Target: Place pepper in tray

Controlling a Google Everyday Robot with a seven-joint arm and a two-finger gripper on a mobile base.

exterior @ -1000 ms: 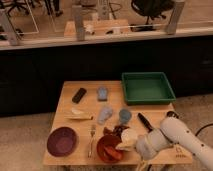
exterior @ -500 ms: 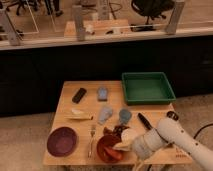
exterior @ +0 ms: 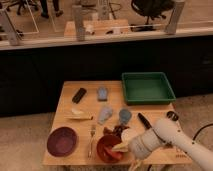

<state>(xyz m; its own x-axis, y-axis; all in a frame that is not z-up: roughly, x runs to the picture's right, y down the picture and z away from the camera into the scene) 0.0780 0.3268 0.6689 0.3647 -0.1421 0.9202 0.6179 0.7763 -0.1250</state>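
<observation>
Reference dial: centre of the wooden table (exterior: 112,105), with 12 o'clock at the far edge.

1. Status. I have the gripper (exterior: 122,147) low over the near edge of the table at about 6 o'clock, at the right-hand rim of the reddish-brown bowl (exterior: 106,148). The white arm (exterior: 170,137) reaches in from 4 o'clock. The claw is open, not yet gripping anything; I cannot tell whether it is closing.

2. Task object. I take the long red shape inside the bowl to be the pepper (exterior: 116,131). It sits just beside the claw, toward 9 o'clock from it. I cannot tell whether they touch.

3. Target. The green tray (exterior: 148,75) lies at about 1 o'clock, well apart from the claw. I see nothing in it.

4. Step in hand. I judge this to be the pick phase: the claw is at the pepper, the pepper is not yet lifted, and no transfer has begun.

5. Next move. Secure the pepper, confirm the hold, then lift straight up until it clears the bowl rim. Travel toward 1 o'clock. The blue cup (exterior: 124,116) and the black utensil (exterior: 144,121) lie between the bowl and the tray, so I keep height over both. Lower inside the tray walls before release.

6. Caution. The pepper is long and lies inside the bowl, so a low approach may nudge the bowl instead.
</observation>
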